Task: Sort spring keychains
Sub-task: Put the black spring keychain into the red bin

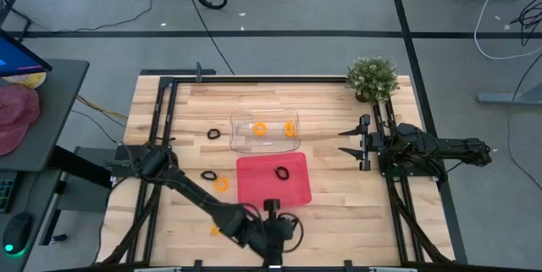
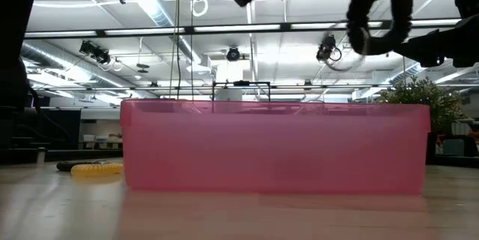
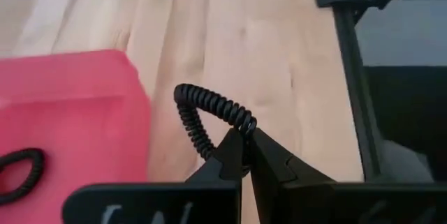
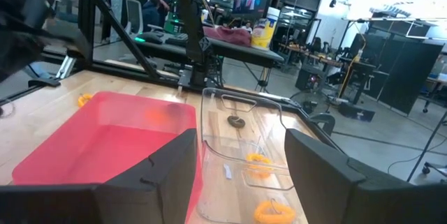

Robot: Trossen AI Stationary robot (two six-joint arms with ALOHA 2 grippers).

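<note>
Now your left pincer [image 3: 246,155] pinches a black spring keychain [image 3: 209,116] lifted beside the red tray [image 3: 70,112], likely bound there since one black keychain [image 3: 19,174] already lies inside; your right pincer [image 4: 237,175] waits spread.

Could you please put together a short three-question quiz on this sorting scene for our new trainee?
1. True or false: the left gripper is shut on a black spring keychain.
2. What colour are the keychains in the clear tray? A) black B) orange C) green
3. Fill in: the right gripper waits near the potted ____.

Key:
1. True; it pinches the coil beside the pink tray.
2. B
3. plant
</note>
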